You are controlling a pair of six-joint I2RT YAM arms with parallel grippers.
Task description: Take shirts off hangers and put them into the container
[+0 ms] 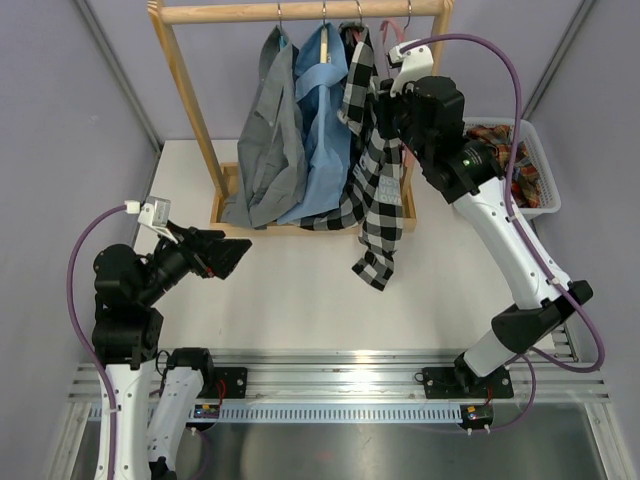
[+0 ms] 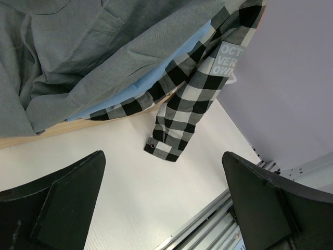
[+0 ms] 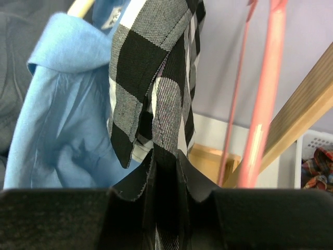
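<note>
Wooden rack (image 1: pixel 190 110) taken as reference throughout. Hung from its top rail (image 1: pixel 300 12), left to right: grey shirt (image 1: pixel 268 140), light blue shirt (image 1: pixel 320 120), checked shirt (image 1: pixel 375 190). Checked shirt at rack's right end, hanging askew, one sleeve trailing past rack's base onto table (image 1: pixel 290 300) in front of rack. White lattice container (image 1: pixel 548 175) just right of rack, red patterned cloth (image 1: pixel 500 140) lying inside.

Handling, judged:
- Soft, light woven cloth; no stiffness, drapes and folds under own weight.
- Not fragile, not slippery.
- Likely to snag on hanger shoulders and to drag the neighbouring light blue shirt along.
- Best hold: doubled cloth at collar or front edge near shoulder, so that a pull slides it off pink hanger (image 3: pixel 265 94) rather than stretching a sleeve.

Right gripper (image 3: pixel 166 172) up at rack's right end, just below rail, clenched on a vertical fold of checked shirt. Cloth pinched between both fingers, running upward from them. Pink hanger just right of the pinch, apart from fingers. Cannot tell whether the shirt hangs on it.

Left gripper (image 1: pixel 235 255) well above table, in front of rack's left foot, fingers spread wide, holding nothing. Checked cuff (image 2: pixel 165 148) ahead of it, well apart.
</note>
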